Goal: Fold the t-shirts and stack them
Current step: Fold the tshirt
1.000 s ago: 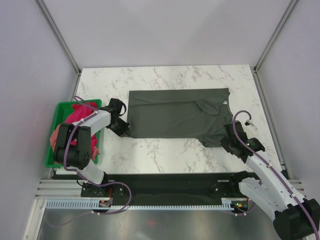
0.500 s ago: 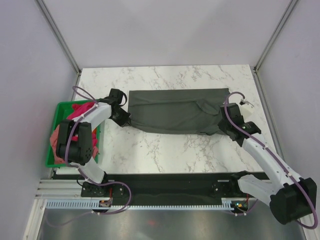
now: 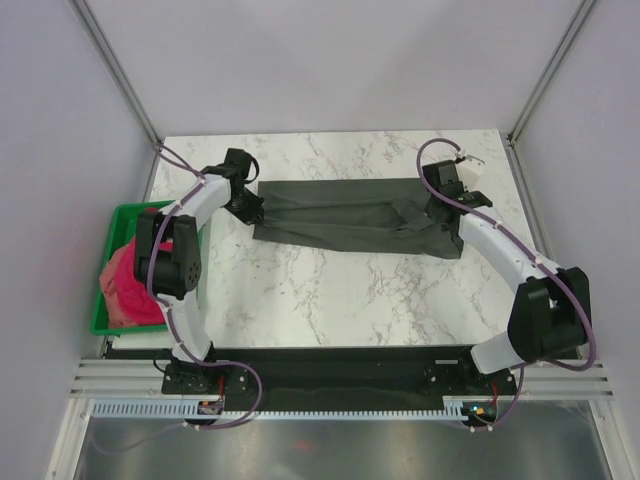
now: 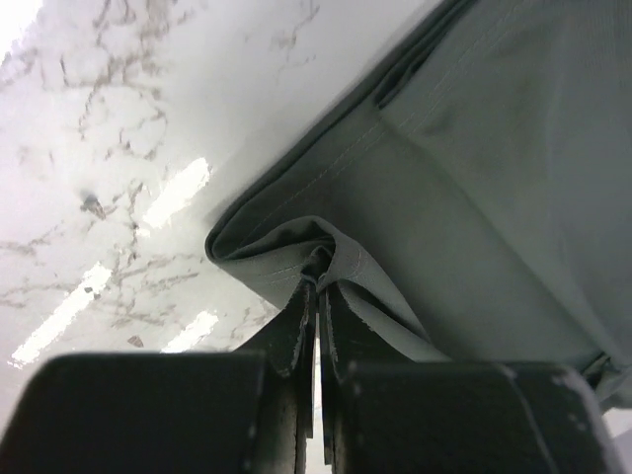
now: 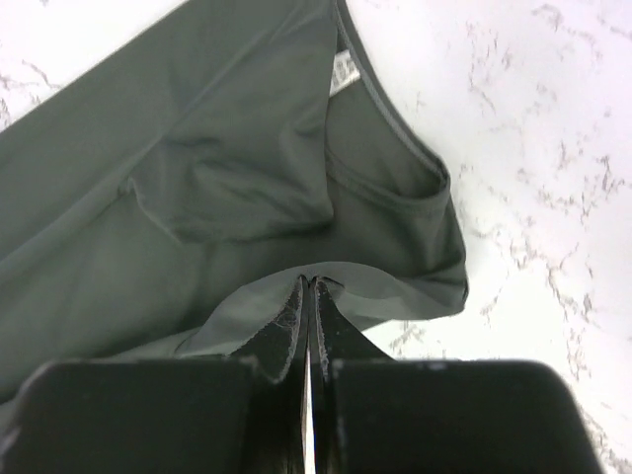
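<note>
The charcoal grey t-shirt point(image 3: 350, 215) is laid crosswise on the far half of the marble table point(image 3: 330, 300), gathered into a long band between the two arms. The left gripper point(image 4: 318, 286) is seen pressed together on a bunched, stitched edge at the shirt's left end. The right gripper point(image 5: 309, 281) is likewise closed, pinching a thin lip of cloth at the right end, just below the collar point(image 5: 395, 138). The cloth is judged to be light, limp and without stiffness, so it can be expected to sag and crease wherever it is not held or supported. It is unlikely to be damaged by a firm pinch. A hold is best taken at the seamed edges and corners, where the doubled layers give the fingers something to bite, and both ends should be kept level so that a fold line runs straight. The surface appears matte and finely knitted, with diagonal wrinkles running towards each pinch, and a white neck label point(image 5: 343, 71) is shown inside the collar. The pink t-shirts point(image 3: 130, 285) are heaped in the green bin point(image 3: 97, 318) at the table's left edge, well apart from the grey one.
</note>
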